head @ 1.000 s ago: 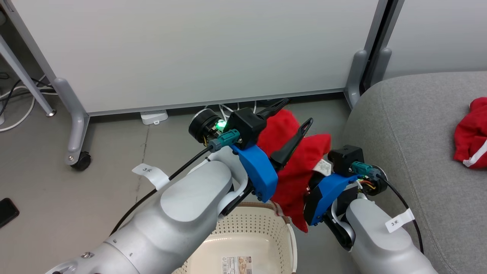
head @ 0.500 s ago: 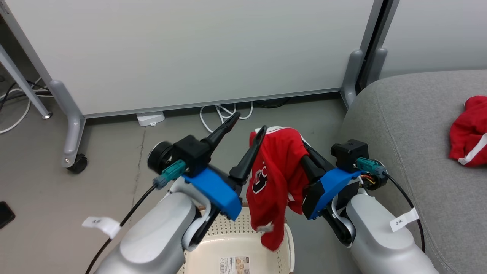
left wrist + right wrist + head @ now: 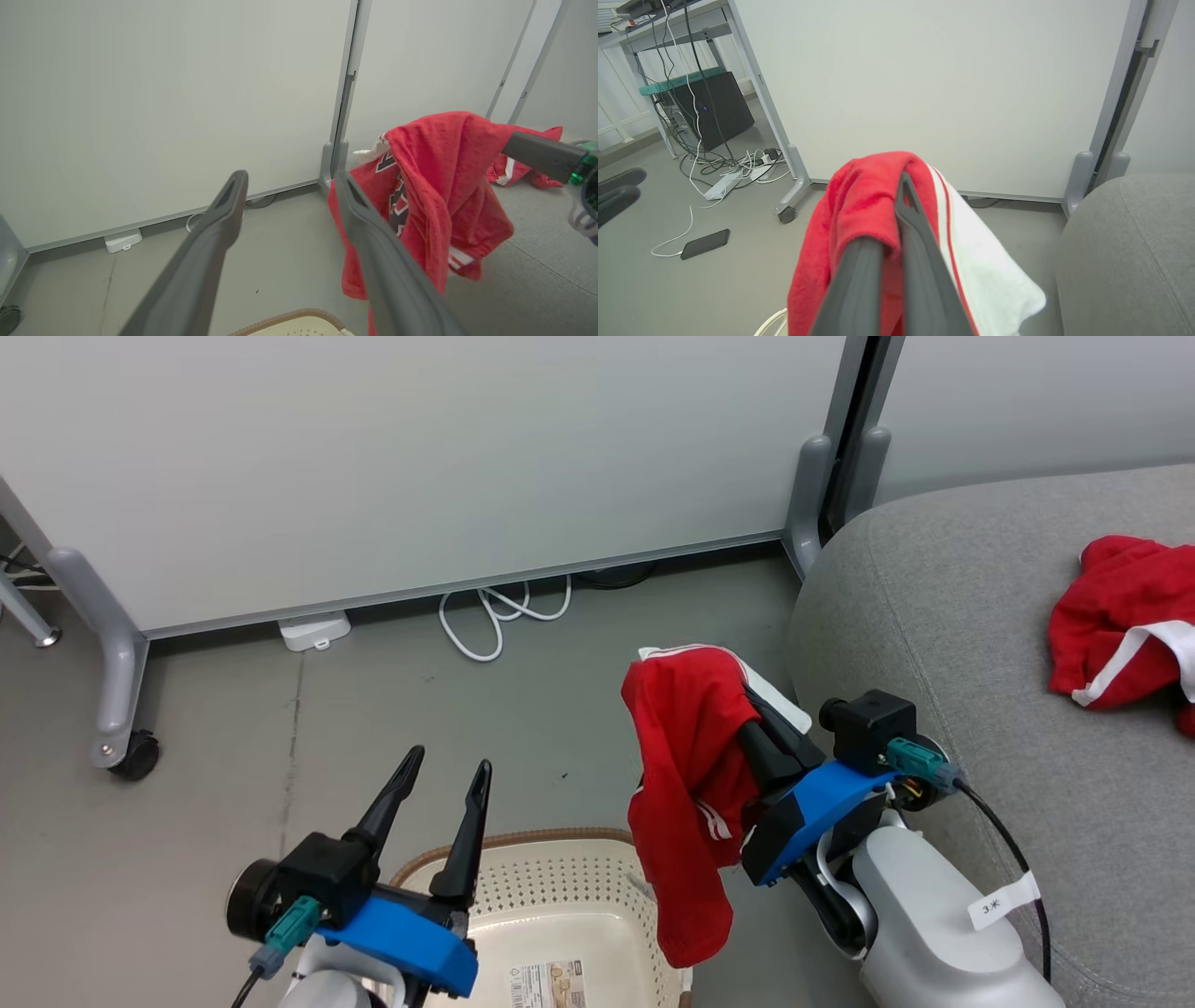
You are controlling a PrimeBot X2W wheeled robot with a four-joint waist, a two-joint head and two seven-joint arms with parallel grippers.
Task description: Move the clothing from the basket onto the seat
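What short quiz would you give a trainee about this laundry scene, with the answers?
1. True or false: the left tool holds the hanging garment.
2. What colour is the rim of the basket?
3. The loose garment lies: A under the basket, B on the sofa, C in the left tool.

Key: 1 false, the left tool is open and empty, and the right tool grips the garment; 2 brown; 3 B.
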